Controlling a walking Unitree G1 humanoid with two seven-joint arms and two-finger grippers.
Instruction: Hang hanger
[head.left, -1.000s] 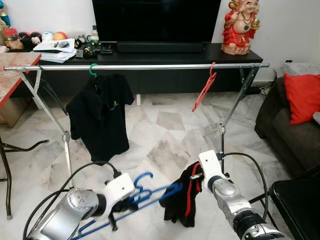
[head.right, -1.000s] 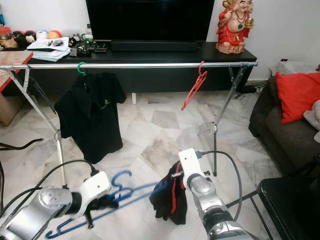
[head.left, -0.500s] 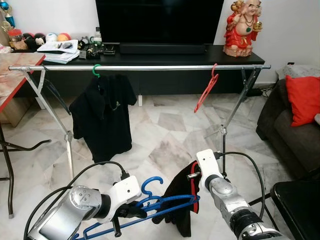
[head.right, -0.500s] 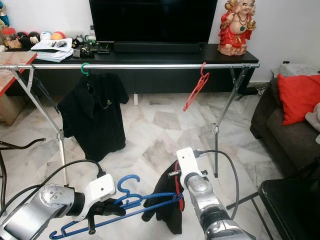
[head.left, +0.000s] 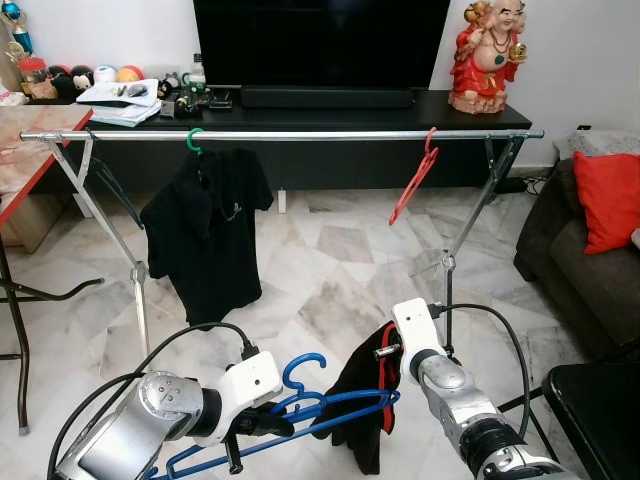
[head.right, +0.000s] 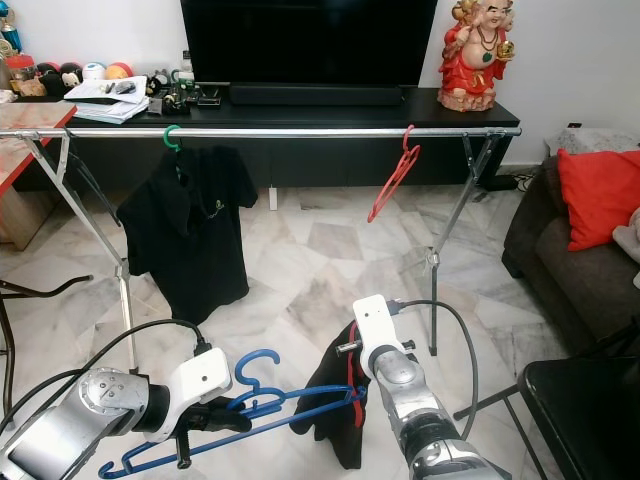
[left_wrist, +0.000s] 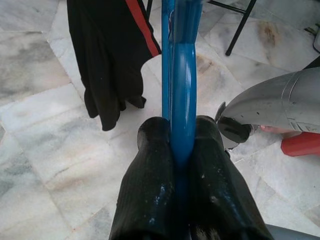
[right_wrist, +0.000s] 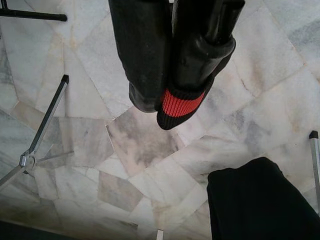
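Note:
My left gripper (head.left: 262, 420) is shut on a blue hanger (head.left: 330, 404) held low in front of me; its hook (head.left: 303, 364) curves upward. In the left wrist view both black fingers (left_wrist: 150, 190) clamp the blue hanger (left_wrist: 181, 90). My right gripper (head.left: 388, 355) is shut on a black garment with red trim (head.left: 368, 400), which droops behind the hanger's far end. The right wrist view has the fingers (right_wrist: 200, 50) pinching the red-edged cloth (right_wrist: 182, 105). Ahead stands a silver clothes rail (head.left: 300, 134) carrying a black shirt on a green hanger (head.left: 205, 225) and a bare red hanger (head.left: 412, 185).
Behind the rail stands a black TV console (head.left: 330, 105) with a TV, clutter and a red figurine (head.left: 485, 55). A dark sofa with a red cushion (head.left: 605, 200) is on the right, a table (head.left: 20, 150) on the left, a black stool (head.left: 600, 410) at lower right. Marble floor lies between.
Over the last second the blue hanger was moved a little farther across the garment. The camera tilted slightly. Little has moved in the last half second.

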